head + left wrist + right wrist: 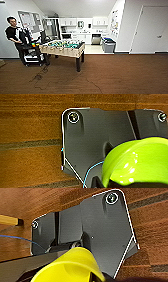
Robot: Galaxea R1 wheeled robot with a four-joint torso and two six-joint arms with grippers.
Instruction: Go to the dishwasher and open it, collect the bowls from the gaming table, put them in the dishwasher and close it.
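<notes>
A lime-green bowl [140, 161] hangs close to my left wrist camera over the brown wooden floor, with my left gripper [117, 183] shut on its rim. In the right wrist view a yellow bowl [72, 266] is held the same way above the floor by my right gripper [96, 276]. In the head view the gaming table [62, 48], a table-football table with a green field and pale wooden sides, stands ahead to the left. Far behind it, in the white kitchen, the steel-fronted dishwasher [96, 39] sits under the counter.
A person [15, 35] stands at a black cart [32, 53] left of the gaming table. Grey bins [108, 45] stand by the right wall at the kitchen entrance. A cable [40, 75] lies on the floor. A white door [150, 30] is at right.
</notes>
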